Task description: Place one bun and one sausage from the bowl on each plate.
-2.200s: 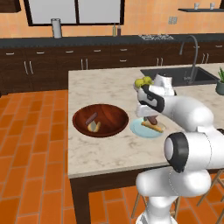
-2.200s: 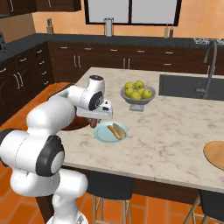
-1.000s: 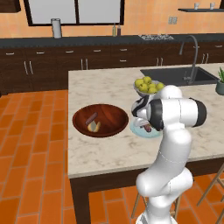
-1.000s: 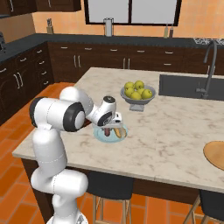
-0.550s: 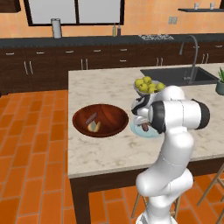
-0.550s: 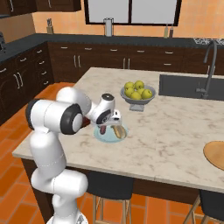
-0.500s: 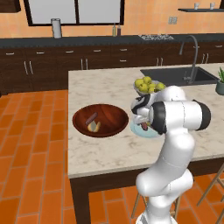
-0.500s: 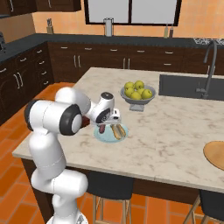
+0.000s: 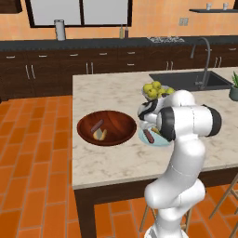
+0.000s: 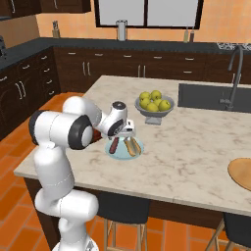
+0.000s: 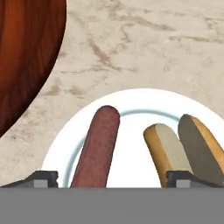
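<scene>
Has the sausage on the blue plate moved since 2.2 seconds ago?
Yes. The sausage now lies on the blue plate beside the bun, nearer the wooden bowl; earlier the plate held just the bun, with something dark at the tool.

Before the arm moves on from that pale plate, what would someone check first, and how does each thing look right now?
1. Reddish-brown sausage lies flat on the pale light-blue round plate: ok.
2. Split tan bun lies on the same plate beside the sausage, apart from it: ok.
3. Pincer has let go, its tips spread on either side of the food: ok.
4. Wide dark reddish-brown wooden bowl holds another sausage and bun for the second serving: ok.
5. Tan wood-coloured round plate at the far end of the marble counter is bare and ready: ok.
6. Grey footed bowl of yellow-green fruit stands clear of the path: ok.
</scene>
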